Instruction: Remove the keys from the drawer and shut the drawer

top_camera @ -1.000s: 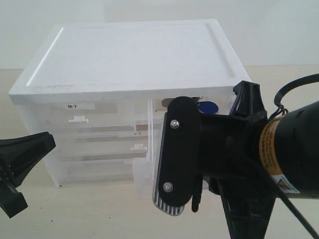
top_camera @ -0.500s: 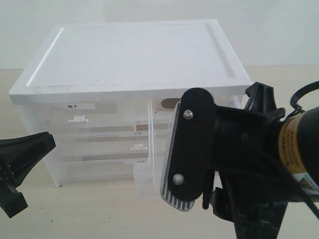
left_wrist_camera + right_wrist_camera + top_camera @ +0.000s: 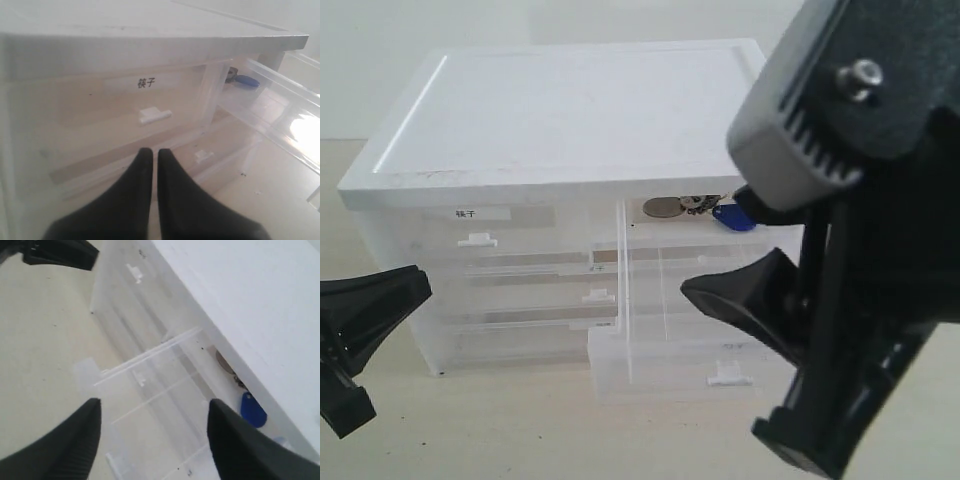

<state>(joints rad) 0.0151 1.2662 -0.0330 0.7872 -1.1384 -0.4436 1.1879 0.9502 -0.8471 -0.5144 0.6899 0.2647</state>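
The drawer (image 3: 670,335) stands pulled out of the cabinet's right half, its white tab handle (image 3: 728,378) at the front. The keys (image 3: 705,206) lie at its back under the cabinet top, with a blue cap (image 3: 735,218) and a grey oval tag (image 3: 662,207). My right gripper (image 3: 712,240) hangs open, large in the foreground, over the drawer with nothing between its fingers. The right wrist view shows the gripper (image 3: 154,405) above the drawer (image 3: 160,385) and the blue cap (image 3: 252,410). My left gripper (image 3: 151,151) is shut and empty, low in front of the cabinet's left side.
The white-topped cabinet (image 3: 590,100) holds a closed half-width drawer with a bold label (image 3: 465,213) and wider drawers (image 3: 520,300) below. It stands on a beige table (image 3: 500,420). The left gripper (image 3: 405,292) sits at the lower left.
My right gripper has opened wide and swung up toward the camera, uncovering the keys at the back of the drawer. The left gripper has not moved.
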